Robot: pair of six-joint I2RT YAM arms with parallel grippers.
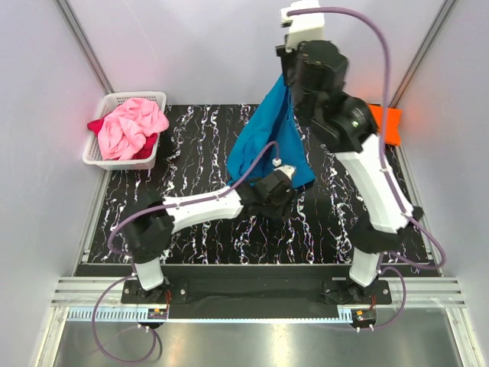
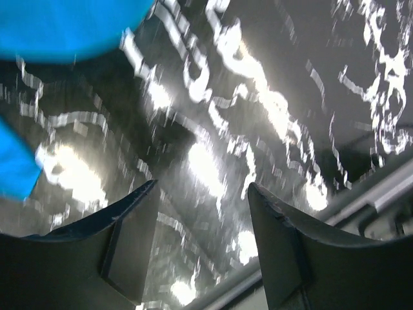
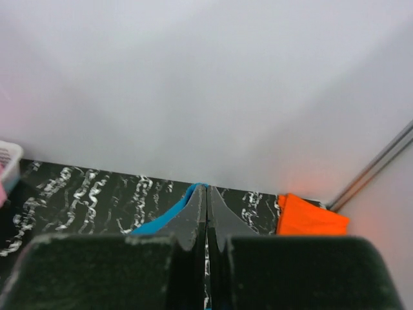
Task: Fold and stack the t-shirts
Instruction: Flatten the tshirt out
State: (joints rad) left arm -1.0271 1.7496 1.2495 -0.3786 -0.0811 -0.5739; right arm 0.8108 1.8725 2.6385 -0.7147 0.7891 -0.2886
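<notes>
Turquoise t-shirt (image 1: 267, 138) held up in the air, well to the right of the basket (image 1: 114, 99).

I see the right jaws pressed together with a strip of turquoise cloth pinched at their tips, so the shirt hangs from them over the black marbled table (image 1: 199, 229), its lower edge down by the left arm. The left jaws stand wide apart with nothing between them (only table shows in the gap; blue cloth sits off at the upper left of that wrist view). Inside the basket lies the pink t-shirt (image 1: 134, 126), bunched on top of the dark red t-shirt (image 1: 95, 125), which pokes out at the basket's left side. The orange t-shirt (image 1: 386, 122) lies folded on the table, far right of the basket.
</notes>
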